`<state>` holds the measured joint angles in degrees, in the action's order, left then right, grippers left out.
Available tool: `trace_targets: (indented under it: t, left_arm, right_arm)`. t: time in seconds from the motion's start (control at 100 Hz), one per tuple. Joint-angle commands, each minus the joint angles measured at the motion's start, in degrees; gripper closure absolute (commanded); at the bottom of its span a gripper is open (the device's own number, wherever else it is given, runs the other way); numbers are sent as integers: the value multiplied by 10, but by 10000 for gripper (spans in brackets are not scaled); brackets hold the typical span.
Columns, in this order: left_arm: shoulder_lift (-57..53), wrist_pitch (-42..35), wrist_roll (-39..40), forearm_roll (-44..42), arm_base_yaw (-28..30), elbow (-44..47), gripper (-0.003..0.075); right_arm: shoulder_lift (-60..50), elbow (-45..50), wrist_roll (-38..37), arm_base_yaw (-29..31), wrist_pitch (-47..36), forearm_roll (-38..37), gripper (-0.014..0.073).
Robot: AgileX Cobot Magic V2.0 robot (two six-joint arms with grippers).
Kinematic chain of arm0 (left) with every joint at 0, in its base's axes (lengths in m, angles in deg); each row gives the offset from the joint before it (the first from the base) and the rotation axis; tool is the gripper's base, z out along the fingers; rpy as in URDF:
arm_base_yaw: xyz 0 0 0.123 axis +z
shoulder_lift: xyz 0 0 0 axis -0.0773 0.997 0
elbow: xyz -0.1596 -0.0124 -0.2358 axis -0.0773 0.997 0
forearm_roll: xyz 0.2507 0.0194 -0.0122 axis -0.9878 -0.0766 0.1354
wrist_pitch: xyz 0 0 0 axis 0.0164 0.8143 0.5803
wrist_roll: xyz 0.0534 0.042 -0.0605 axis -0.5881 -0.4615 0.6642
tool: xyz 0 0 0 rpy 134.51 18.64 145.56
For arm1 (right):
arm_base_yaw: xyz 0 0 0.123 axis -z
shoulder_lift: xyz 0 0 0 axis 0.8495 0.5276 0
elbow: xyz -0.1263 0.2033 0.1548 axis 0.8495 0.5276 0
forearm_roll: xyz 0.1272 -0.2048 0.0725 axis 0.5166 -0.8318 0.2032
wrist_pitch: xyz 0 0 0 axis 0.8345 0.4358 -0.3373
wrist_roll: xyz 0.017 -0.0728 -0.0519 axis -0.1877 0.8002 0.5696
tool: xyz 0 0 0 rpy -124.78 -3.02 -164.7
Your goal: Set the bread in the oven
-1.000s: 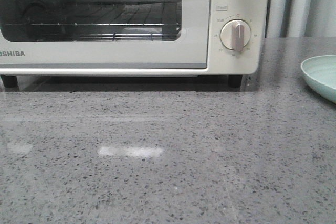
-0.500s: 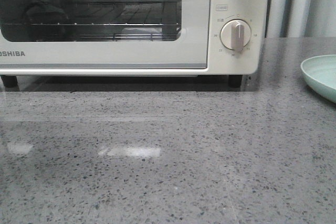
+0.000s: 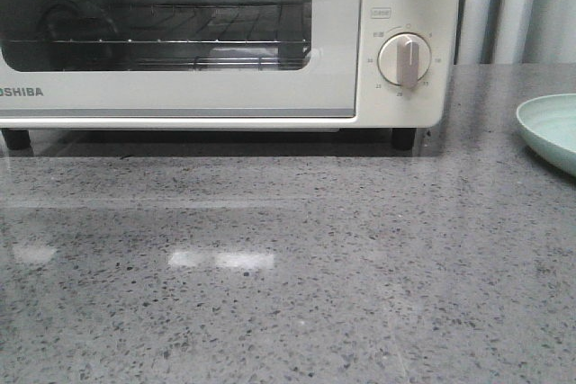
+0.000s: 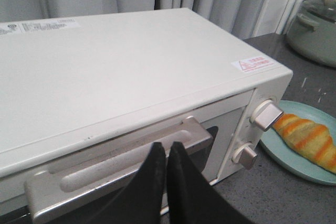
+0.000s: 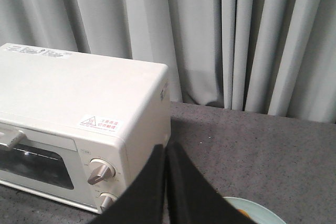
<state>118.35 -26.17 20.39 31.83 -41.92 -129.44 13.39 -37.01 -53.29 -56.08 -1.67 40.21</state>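
Note:
The cream-white oven (image 3: pixel 270 87) stands at the back of the table with its glass door closed; the wire rack shows behind the window. In the left wrist view the oven (image 4: pixel 105 72) fills the frame, and my left gripper (image 4: pixel 167 146) hangs shut and empty just in front of the silver door handle (image 4: pixel 121 169). The striped golden bread (image 4: pixel 308 137) lies on a pale green plate (image 4: pixel 283 153) to the oven's right. My right gripper (image 5: pixel 165 149) is shut and empty, high up beside the oven's right end (image 5: pixel 79 129), above the plate (image 5: pixel 257 213).
The plate's rim (image 3: pixel 549 132) shows at the right edge of the front view. A grey-green lidded pot (image 4: pixel 315 30) sits to the right of the oven, beyond the plate. Grey curtains (image 5: pixel 236 35) hang behind the table. Two beige dials (image 3: pixel 404 58) are on the oven's right panel.
Only the dark reflections in the oven's glass door and the shadows on the table have shifted. The oven and plate have not moved.

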Motion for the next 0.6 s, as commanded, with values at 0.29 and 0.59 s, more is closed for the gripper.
trace_targets:
  t: [0.29, 0.59]
  left_arm:
    - [65, -80, 1, -2, 23, -22, 741]
    - [77, -89, 1, -1, 57, -22, 741]
  right_arm:
    - [12, -20, 8, -2, -29, 15, 623]
    - [12, -20, 8, -2, -29, 15, 623]
